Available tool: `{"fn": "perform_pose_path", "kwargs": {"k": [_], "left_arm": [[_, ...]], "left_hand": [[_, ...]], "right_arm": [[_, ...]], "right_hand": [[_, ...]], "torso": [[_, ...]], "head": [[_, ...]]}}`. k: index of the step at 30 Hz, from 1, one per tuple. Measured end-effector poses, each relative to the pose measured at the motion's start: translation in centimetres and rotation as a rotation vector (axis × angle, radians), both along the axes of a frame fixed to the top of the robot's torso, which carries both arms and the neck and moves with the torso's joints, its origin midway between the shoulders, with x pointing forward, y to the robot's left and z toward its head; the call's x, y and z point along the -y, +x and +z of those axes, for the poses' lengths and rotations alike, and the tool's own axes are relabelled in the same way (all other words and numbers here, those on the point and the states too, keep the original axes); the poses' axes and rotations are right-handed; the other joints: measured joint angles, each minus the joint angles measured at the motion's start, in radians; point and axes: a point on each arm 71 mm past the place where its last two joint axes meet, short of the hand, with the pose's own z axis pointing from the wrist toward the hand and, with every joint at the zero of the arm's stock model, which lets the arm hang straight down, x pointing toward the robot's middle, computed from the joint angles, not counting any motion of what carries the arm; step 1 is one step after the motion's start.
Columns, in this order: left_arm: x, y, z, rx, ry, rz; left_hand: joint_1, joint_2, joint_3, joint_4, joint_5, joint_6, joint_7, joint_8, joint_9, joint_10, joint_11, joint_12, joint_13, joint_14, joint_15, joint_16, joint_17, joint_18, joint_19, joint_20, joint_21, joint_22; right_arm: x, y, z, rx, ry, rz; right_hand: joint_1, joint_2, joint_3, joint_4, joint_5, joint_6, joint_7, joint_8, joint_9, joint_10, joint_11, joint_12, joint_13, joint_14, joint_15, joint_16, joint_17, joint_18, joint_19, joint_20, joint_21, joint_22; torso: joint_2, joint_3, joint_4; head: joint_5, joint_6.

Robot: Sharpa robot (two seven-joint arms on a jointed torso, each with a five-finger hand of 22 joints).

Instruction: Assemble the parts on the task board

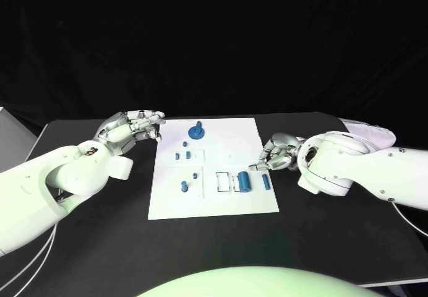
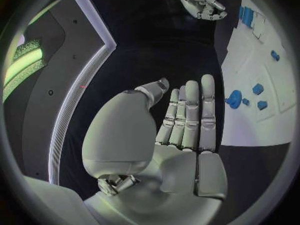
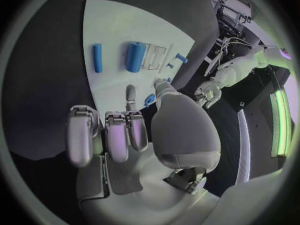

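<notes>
The white task board (image 1: 214, 201) lies mid-table. A round blue part (image 1: 196, 131) sits near its far edge, with several small blue parts (image 1: 184, 185) down its left half. A thick blue cylinder (image 1: 243, 181) and a slim one (image 1: 266, 181) lie at the right, next to a white slot (image 1: 225, 180). My left hand (image 1: 133, 127) hovers off the board's far left corner, fingers (image 2: 190, 115) straight and apart, holding nothing. My right hand (image 1: 278, 154) is at the board's right edge with most fingers (image 3: 109, 135) curled. A blue piece (image 3: 150, 100) shows between its thumb and one finger; I cannot tell whether it is pinched.
Black tabletop (image 1: 98, 247) shows left, right and in front of the board. Both white forearms lie over the table's left and right sides. In the left wrist view the board (image 2: 250, 120) lies beside the open palm, with the right hand (image 2: 197, 0) far off.
</notes>
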Motion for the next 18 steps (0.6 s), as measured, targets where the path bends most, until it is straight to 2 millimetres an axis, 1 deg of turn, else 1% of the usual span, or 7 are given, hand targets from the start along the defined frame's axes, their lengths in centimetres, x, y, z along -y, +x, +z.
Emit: {"fn": "perform_pose_path", "kwargs": {"k": [3, 5, 7, 11, 12, 14, 18], "left_arm": [[0.0, 0.0, 0.0, 0.0, 0.0, 0.0], [0.0, 0.0, 0.0, -0.001, 0.001, 0.0], [-0.1, 0.0, 0.0, -0.001, 0.001, 0.0], [-0.1, 0.0, -0.1, -0.002, 0.001, 0.0], [-0.1, 0.0, -0.1, -0.002, 0.002, 0.0], [-0.1, 0.0, -0.1, -0.003, 0.002, 0.0], [-0.1, 0.0, -0.1, -0.004, 0.003, 0.0]], "left_hand": [[0.0, 0.0, 0.0, 0.0, 0.0, 0.0, 0.0, 0.0, 0.0, 0.0, 0.0, 0.0, 0.0, 0.0, 0.0, 0.0, 0.0, 0.0, 0.0, 0.0, 0.0, 0.0], [0.0, 0.0, 0.0, 0.0, 0.0, 0.0, 0.0, 0.0, 0.0, 0.0, 0.0, 0.0, 0.0, 0.0, 0.0, 0.0, 0.0, 0.0, 0.0, 0.0, 0.0, 0.0], [0.0, 0.0, 0.0, 0.0, 0.0, 0.0, 0.0, 0.0, 0.0, 0.0, 0.0, 0.0, 0.0, 0.0, 0.0, 0.0, 0.0, 0.0, 0.0, 0.0, 0.0, -0.001], [0.0, 0.0, 0.0, 0.0, 0.0, 0.0, 0.0, 0.004, 0.0, 0.0, 0.0, 0.0, 0.0, 0.0, 0.0, 0.0, 0.0, 0.0, 0.0, 0.0, 0.0, -0.001], [0.0, 0.0, 0.0, 0.0, 0.0, 0.0, 0.0, 0.004, 0.0, 0.0, 0.0, 0.0, 0.0, 0.0, 0.0, 0.0, 0.0, 0.0, 0.0, 0.0, 0.0, -0.001], [0.0, 0.0, 0.0, 0.0, 0.0, 0.0, 0.0, 0.004, 0.0, 0.0, 0.0, 0.0, 0.0, 0.0, 0.0, 0.0, 0.0, 0.0, 0.0, 0.0, 0.0, -0.001], [0.0, 0.0, 0.0, 0.0, 0.0, 0.0, 0.0, 0.004, 0.0, 0.0, 0.0, 0.0, 0.0, 0.0, 0.0, 0.0, 0.0, 0.0, 0.0, 0.0, 0.0, -0.001]], "right_arm": [[-0.1, -0.1, -0.8, -0.034, -0.014, -0.029], [-0.2, -0.2, -1.3, -0.048, -0.016, -0.047], [-0.3, -0.2, -1.8, -0.06, -0.011, -0.069], [-0.7, -0.2, -2.3, -0.077, 0.011, -0.106], [-0.9, -0.2, -2.5, -0.085, 0.021, -0.117], [-1.1, -0.3, -2.8, -0.096, 0.035, -0.132], [-1.6, -0.4, -3.3, -0.114, 0.058, -0.157]], "right_hand": [[0.017, 0.017, -0.051, 0.001, -0.003, -0.02, 0.013, -0.029, -0.009, 0.003, 0.008, -0.016, 0.0, 0.0, 0.001, 0.0, 0.0, 0.0, 0.0, 0.0, -0.002, 0.0], [0.022, 0.022, -0.069, 0.0, -0.008, -0.024, 0.016, -0.038, -0.014, 0.0, 0.011, -0.03, 0.0, 0.0, 0.008, 0.0, 0.0, 0.0, 0.0, 0.0, -0.013, 0.0], [0.025, 0.024, -0.084, 0.001, -0.008, -0.025, 0.017, -0.043, -0.018, 0.002, 0.013, -0.032, 0.0, 0.0, 0.008, 0.0, 0.0, 0.0, 0.0, 0.008, -0.016, 0.0], [0.038, 0.014, -0.114, 0.001, -0.013, -0.042, 0.028, -0.063, -0.026, 0.001, 0.02, -0.037, 0.0, 0.0, 0.015, 0.004, 0.0, 0.0, 0.0, 0.008, -0.019, 0.0], [0.047, 0.014, -0.124, 0.002, -0.013, -0.05, 0.03, -0.069, -0.029, 0.001, 0.024, -0.037, 0.0, 0.0, 0.015, 0.006, 0.0, 0.0, 0.0, 0.015, -0.019, 0.0], [0.053, 0.007, -0.136, 0.001, -0.013, -0.059, 0.037, -0.078, -0.032, 0.001, 0.031, -0.037, 0.0, 0.0, 0.022, 0.006, 0.0, 0.0, 0.0, 0.015, -0.019, 0.0], [0.058, 0.002, -0.151, 0.002, -0.017, -0.069, 0.04, -0.084, -0.035, 0.001, 0.031, -0.037, 0.0, -0.001, 0.022, 0.011, 0.0, 0.0, 0.0, 0.022, -0.019, 0.0]], "torso": [[0.0, -0.0005, 0.0001], [0.0, -0.0012, 0.0], [0.001, -0.0012, 0.0], [0.002, -0.0012, 0.0], [0.002, -0.0012, 0.0], [0.002, -0.0012, 0.0], [0.002, -0.0001, 0.0002]], "head": [[-0.006, -0.002], [-0.009, -0.005], [-0.011, -0.007], [-0.014, -0.01], [-0.014, -0.012], [-0.015, -0.014], [-0.016, -0.019]]}}
